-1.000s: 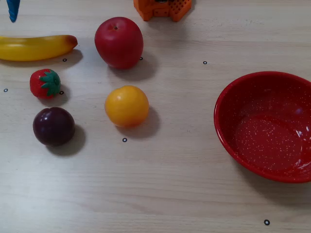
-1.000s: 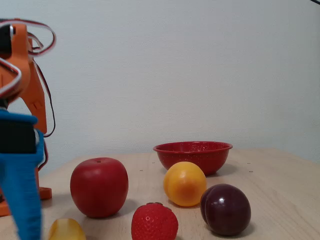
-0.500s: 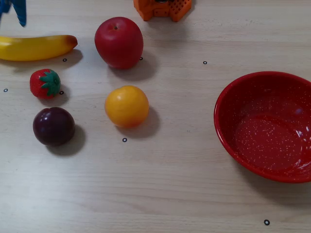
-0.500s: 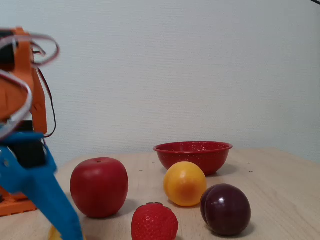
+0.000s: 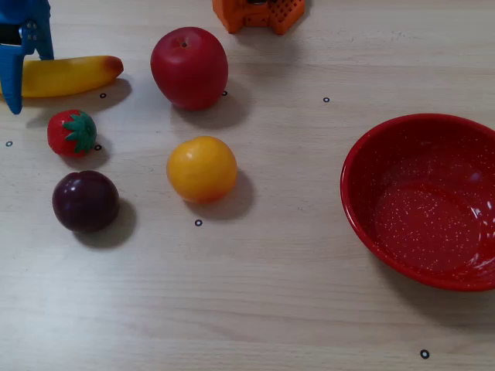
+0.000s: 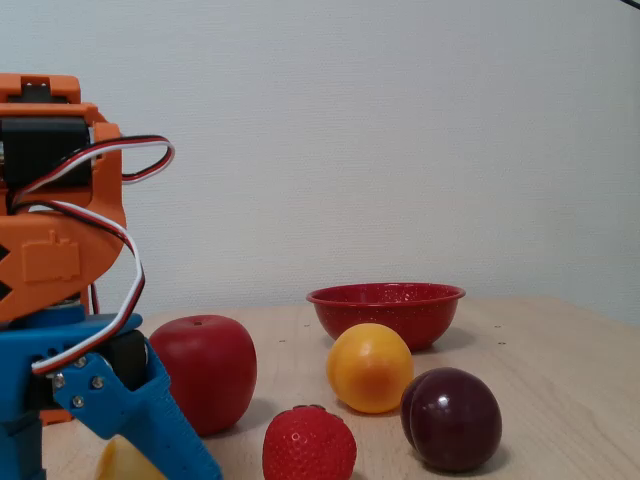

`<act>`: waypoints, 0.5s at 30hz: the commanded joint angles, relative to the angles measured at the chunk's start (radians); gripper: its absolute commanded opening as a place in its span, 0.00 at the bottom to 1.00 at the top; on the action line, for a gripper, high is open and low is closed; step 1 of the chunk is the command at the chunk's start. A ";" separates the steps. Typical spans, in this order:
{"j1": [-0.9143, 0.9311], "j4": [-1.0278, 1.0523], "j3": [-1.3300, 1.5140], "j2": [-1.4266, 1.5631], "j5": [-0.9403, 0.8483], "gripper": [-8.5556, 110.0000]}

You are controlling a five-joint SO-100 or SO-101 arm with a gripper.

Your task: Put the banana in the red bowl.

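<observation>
The yellow banana [image 5: 73, 75] lies at the top left of a fixed view looking down, orange tip pointing right; only a yellow bit of the banana [image 6: 122, 464] shows in the low fixed view. My blue gripper [image 5: 32, 83] is open and straddles the banana's left part, one finger [image 5: 13, 89] on the near side and the other on the far side. In the low view the gripper [image 6: 100, 452] fills the lower left under the orange arm. The red bowl [image 5: 362, 220] sits empty at the right, and the same red bowl [image 6: 385, 308] stands at the back.
A red apple [image 5: 189, 68], an orange fruit [image 5: 202, 168], a strawberry [image 5: 72, 133] and a dark plum [image 5: 85, 201] stand between banana and bowl. The orange arm base [image 5: 259, 11] is at the top edge. Bare table lies below the fruit.
The gripper has come down from the top left corner onto the banana's left part, with its fingers now on both sides of it. The banana and other fruit have not moved.
</observation>
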 commanded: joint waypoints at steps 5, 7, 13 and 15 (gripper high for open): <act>0.003 -0.118 0.037 0.044 0.049 0.35; -0.002 -0.130 0.043 0.044 0.052 0.31; -0.009 -0.163 0.041 0.043 0.012 0.07; -0.014 -0.166 0.038 0.041 0.012 0.07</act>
